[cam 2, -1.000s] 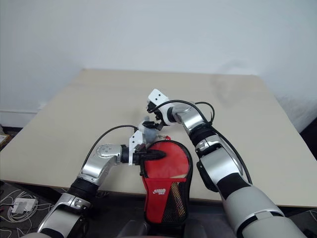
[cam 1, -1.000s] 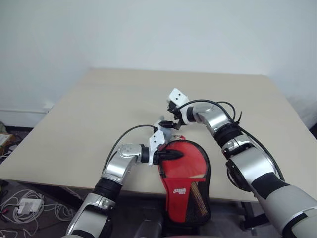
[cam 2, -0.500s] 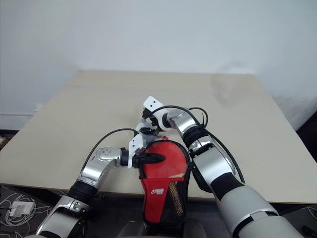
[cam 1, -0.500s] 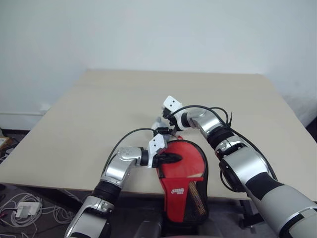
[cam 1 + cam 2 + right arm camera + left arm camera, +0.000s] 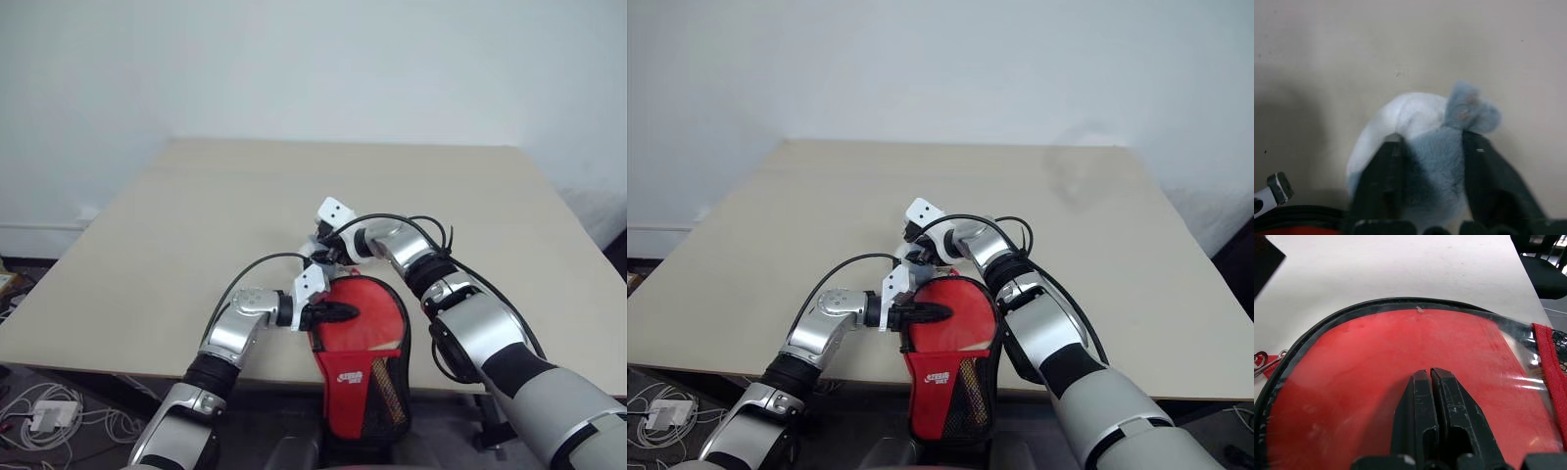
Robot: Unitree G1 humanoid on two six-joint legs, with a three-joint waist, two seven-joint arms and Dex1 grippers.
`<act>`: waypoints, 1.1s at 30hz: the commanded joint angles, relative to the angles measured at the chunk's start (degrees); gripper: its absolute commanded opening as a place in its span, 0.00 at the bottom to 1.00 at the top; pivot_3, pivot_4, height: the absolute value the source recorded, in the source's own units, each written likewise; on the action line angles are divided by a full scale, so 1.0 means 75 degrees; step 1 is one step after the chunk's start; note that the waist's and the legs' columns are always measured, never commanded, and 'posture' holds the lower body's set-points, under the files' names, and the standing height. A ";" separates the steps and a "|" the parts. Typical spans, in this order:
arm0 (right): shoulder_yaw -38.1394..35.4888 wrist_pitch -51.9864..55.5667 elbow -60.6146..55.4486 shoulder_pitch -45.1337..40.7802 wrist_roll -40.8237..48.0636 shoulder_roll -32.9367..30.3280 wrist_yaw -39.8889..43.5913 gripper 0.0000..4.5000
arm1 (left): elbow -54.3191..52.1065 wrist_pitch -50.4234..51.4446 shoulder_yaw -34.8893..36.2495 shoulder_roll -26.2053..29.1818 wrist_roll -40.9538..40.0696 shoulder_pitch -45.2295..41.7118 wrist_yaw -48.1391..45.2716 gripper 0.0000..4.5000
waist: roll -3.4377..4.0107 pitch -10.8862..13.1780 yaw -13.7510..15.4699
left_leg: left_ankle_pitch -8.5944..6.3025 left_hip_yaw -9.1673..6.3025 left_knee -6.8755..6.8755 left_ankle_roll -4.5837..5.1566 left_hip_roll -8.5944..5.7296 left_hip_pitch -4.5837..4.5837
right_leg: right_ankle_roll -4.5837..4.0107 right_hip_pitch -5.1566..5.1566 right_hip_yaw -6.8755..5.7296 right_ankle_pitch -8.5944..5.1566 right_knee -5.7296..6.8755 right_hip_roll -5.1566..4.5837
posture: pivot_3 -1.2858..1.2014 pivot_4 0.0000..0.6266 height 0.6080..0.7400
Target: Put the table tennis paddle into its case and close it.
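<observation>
Right hand is set around a whitish wad, just past the case's rim.
Left hand, fingers together, presses on the paddle lying in the open case at the worktop edge.

Matt beige table; case of black mesh, red fabric.
</observation>
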 commanded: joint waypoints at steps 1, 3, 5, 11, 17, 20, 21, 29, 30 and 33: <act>0.0048 -0.0044 -0.0022 0.0053 -0.0177 0.0037 0.0093 0.11 | 0.0139 -0.0044 -0.0087 0.0080 0.0164 -0.0061 0.0033 0.00 | 0.0002 -0.0001 -0.0014 | 0.0000 0.0000 0.0000 0.0000 0.0000 0.0001 | 0.0000 0.0000 0.0001 0.0000 0.0001 0.0000 | 0.52 0.00 0.75; 0.0032 -0.0058 -0.0026 0.0057 -0.0179 0.0047 0.0068 0.00 | 0.0140 -0.0045 -0.0086 0.0090 0.0169 -0.0055 0.0038 0.00 | 0.0004 -0.0003 -0.0029 | 0.0000 -0.0001 0.0000 0.0000 -0.0001 0.0002 | 0.0000 0.0000 0.0002 0.0000 0.0003 0.0000 | 0.52 0.00 0.75; -0.0014 -0.0108 -0.0030 0.0045 -0.0178 0.0052 -0.0052 0.00 | 0.0149 -0.0044 -0.0081 0.0091 0.0167 -0.0058 0.0045 0.00 | 0.0006 -0.0005 -0.0041 | 0.0000 -0.0002 0.0000 0.0000 -0.0001 0.0003 | 0.0000 0.0000 0.0002 0.0000 0.0005 0.0000 | 0.52 0.00 0.75; -0.0417 -0.0420 0.0099 -0.0171 -0.0114 -0.0044 -0.1092 0.00 | 0.0179 -0.0032 -0.0077 0.0088 0.0169 -0.0088 0.0052 0.00 | 0.0008 -0.0006 -0.0046 | 0.0001 -0.0006 0.0001 -0.0001 -0.0003 0.0004 | 0.0000 -0.0001 0.0005 0.0000 0.0009 0.0000 | 0.52 0.00 0.75; -0.0918 -0.0615 0.0322 -0.0437 -0.0070 -0.0428 -0.2046 0.00 | 0.0301 -0.0062 -0.0102 0.0056 0.0191 -0.0186 0.0038 0.00 | 0.0008 -0.0005 -0.0049 | 0.0005 -0.0006 0.0001 -0.0005 -0.0005 0.0004 | -0.0001 -0.0002 0.0009 0.0001 0.0011 0.0000 | 0.52 0.00 0.75; -0.1079 -0.0643 0.0359 -0.0498 -0.0070 -0.0697 -0.2194 0.00 | 0.0373 -0.0092 -0.0105 0.0043 0.0190 -0.0225 0.0028 0.00 | 0.0009 -0.0006 -0.0062 | 0.0005 -0.0004 0.0001 -0.0005 -0.0005 0.0004 | -0.0001 -0.0003 0.0012 0.0001 0.0012 0.0001 | 0.52 0.00 0.75; -0.1120 -0.0644 0.0354 -0.0508 -0.0072 -0.0791 -0.2207 0.00 | 0.0390 -0.0100 -0.0106 0.0041 0.0188 -0.0231 0.0020 0.00 | 0.0009 -0.0005 -0.0064 | 0.0005 -0.0004 0.0001 -0.0005 -0.0005 0.0004 | -0.0001 -0.0003 0.0013 0.0001 0.0012 0.0001 | 0.52 0.00 0.75; -0.1149 -0.0629 0.0112 -0.0425 -0.0174 -0.1503 -0.1864 0.00 | 0.0545 -0.0181 -0.0129 -0.0010 0.0208 -0.0302 -0.0003 0.00 | 0.0010 -0.0005 -0.0057 | 0.0007 -0.0005 0.0013 -0.0002 -0.0007 0.0002 | -0.0002 0.0000 0.0013 0.0001 0.0014 0.0000 | 0.52 0.00 0.75; -0.1139 -0.0614 0.0045 -0.0383 -0.0186 -0.1616 -0.1799 0.00 | 0.0554 -0.0184 -0.0133 -0.0019 0.0209 -0.0310 -0.0003 0.00 | 0.0010 -0.0005 -0.0060 | 0.0007 -0.0004 0.0014 -0.0002 -0.0007 0.0002 | -0.0002 0.0001 0.0013 0.0001 0.0014 0.0000 | 0.52 0.00 0.75; -0.1118 -0.0527 -0.0203 -0.0229 -0.0196 -0.1908 -0.1590 0.00 | 0.0582 -0.0186 -0.0142 -0.0024 0.0207 -0.0328 -0.0015 0.00 | 0.0011 -0.0004 -0.0061 | 0.0007 -0.0005 0.0014 -0.0001 -0.0007 0.0002 | -0.0002 0.0001 0.0013 0.0001 0.0014 0.0000 | 0.52 0.00 0.75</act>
